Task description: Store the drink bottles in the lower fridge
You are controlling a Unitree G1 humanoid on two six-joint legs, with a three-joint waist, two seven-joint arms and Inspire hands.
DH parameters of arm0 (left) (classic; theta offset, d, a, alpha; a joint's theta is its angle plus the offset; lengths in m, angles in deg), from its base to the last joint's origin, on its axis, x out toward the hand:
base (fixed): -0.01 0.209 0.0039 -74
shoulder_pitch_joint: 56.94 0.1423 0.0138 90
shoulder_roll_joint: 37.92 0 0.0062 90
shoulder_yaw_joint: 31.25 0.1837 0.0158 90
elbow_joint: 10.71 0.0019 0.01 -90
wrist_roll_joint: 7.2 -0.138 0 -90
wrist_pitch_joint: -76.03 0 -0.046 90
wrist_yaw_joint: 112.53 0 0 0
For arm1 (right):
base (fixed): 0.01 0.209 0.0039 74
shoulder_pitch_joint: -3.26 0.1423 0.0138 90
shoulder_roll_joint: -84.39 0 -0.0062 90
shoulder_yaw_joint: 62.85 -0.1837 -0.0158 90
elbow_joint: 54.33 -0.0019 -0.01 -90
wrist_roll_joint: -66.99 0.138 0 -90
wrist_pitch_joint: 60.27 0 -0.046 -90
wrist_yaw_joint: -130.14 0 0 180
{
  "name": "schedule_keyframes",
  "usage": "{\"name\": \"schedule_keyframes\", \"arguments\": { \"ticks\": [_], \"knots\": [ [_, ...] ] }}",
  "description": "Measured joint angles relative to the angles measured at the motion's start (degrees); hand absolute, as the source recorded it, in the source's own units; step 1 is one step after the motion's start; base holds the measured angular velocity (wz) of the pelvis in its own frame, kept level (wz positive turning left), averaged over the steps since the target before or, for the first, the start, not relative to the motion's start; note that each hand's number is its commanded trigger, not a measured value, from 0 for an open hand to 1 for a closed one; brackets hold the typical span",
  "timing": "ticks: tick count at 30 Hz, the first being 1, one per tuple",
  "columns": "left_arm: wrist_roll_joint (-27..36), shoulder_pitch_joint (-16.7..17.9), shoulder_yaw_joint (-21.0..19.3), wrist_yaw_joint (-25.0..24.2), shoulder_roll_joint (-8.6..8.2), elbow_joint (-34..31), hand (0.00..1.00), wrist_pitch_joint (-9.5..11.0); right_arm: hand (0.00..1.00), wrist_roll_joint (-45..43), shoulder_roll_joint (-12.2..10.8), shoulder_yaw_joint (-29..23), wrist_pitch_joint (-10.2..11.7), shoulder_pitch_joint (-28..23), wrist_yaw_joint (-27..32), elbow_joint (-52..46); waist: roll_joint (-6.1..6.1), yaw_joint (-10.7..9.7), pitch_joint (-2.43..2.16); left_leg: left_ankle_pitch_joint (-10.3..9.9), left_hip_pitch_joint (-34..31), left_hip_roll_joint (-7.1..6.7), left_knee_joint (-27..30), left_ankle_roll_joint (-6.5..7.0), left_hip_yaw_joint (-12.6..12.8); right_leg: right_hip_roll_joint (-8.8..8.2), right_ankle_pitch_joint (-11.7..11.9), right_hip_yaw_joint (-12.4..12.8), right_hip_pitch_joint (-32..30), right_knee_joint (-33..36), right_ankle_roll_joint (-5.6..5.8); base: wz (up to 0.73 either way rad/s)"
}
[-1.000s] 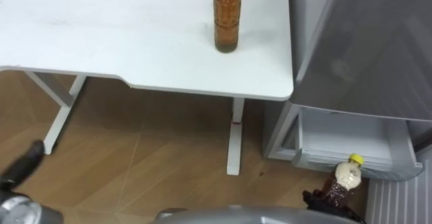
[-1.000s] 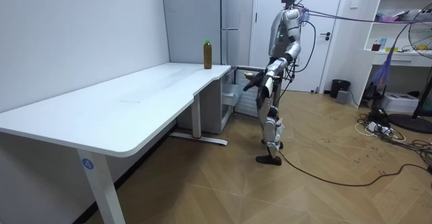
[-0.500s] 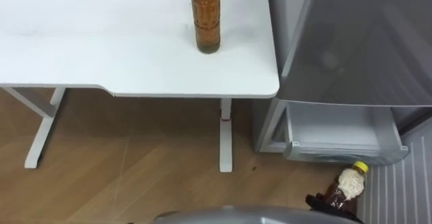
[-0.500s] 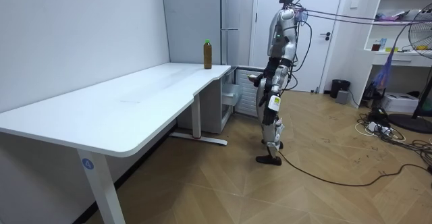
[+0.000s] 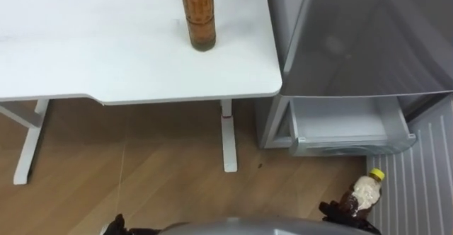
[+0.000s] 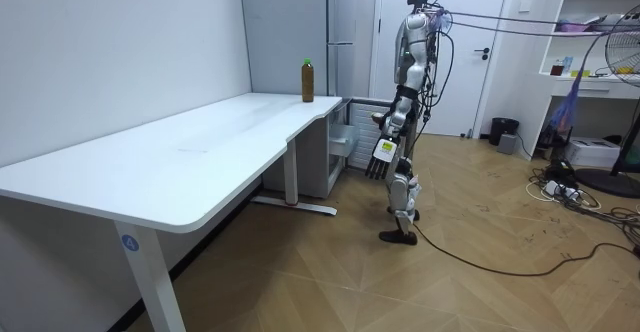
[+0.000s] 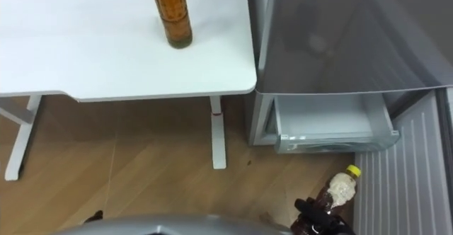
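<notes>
In the right hand (image 5: 340, 214), fingers clamped: yellow-capped bottle (image 5: 362, 192), just short of open fridge drawer (image 5: 350, 145). Far left of fingers, tea bottle (image 5: 199, 14) on desk (image 5: 85, 58). Left hand (image 6: 383, 158) idle, fingers straight. Carry step; next, reach forward into drawer.

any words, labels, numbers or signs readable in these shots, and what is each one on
No text can be read.
On the amber plastic drink bottle standing on the white table: any print is too blurred.
On the yellow-capped brown bottle in the right robot hand: nothing legible.
On the round blue sticker on the table leg, room view: the mark is too small to read.
</notes>
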Motion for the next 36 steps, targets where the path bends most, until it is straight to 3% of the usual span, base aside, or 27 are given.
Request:
{"name": "schedule_keyframes", "arguments": {
  "ticks": [10,15,30,36],
  "knots": [
    [-1.0,-1.1,1.2,0.2,-0.02,1.3,0.00,0.4,1.00,2.5,-0.2,0.7,0.6,1.0,1.6,0.4,0.57,-0.4,0.11,0.0,-0.5,0.06,-0.1,0.00,0.2,0.00,0.0,0.1,-0.6,0.0,0.00,0.00],
    [-2.7,-0.7,1.2,0.1,-0.10,1.5,0.00,0.4,1.00,11.1,-0.4,0.8,0.6,2.0,0.9,0.6,1.06,-0.7,0.12,0.0,-0.4,0.06,-0.1,0.00,0.0,0.02,0.0,-0.1,-0.5,0.1,0.00,0.00],
    [-3.1,0.8,1.0,-1.2,0.03,1.4,0.00,0.2,1.00,25.9,-1.0,0.4,0.4,3.8,0.1,0.6,1.15,-1.4,0.14,0.0,0.0,0.09,-0.3,-0.01,0.0,0.07,0.0,-0.1,0.0,0.1,0.00,0.00],
    [-5.5,1.1,1.1,-1.2,0.00,1.4,0.00,-1.3,1.00,30.6,-1.1,0.4,-0.7,4.5,0.1,0.3,1.16,-1.3,0.09,0.0,0.0,0.14,-0.1,-0.01,0.0,0.11,0.0,-0.1,-0.1,0.1,-0.04,0.00]
  ]
}}
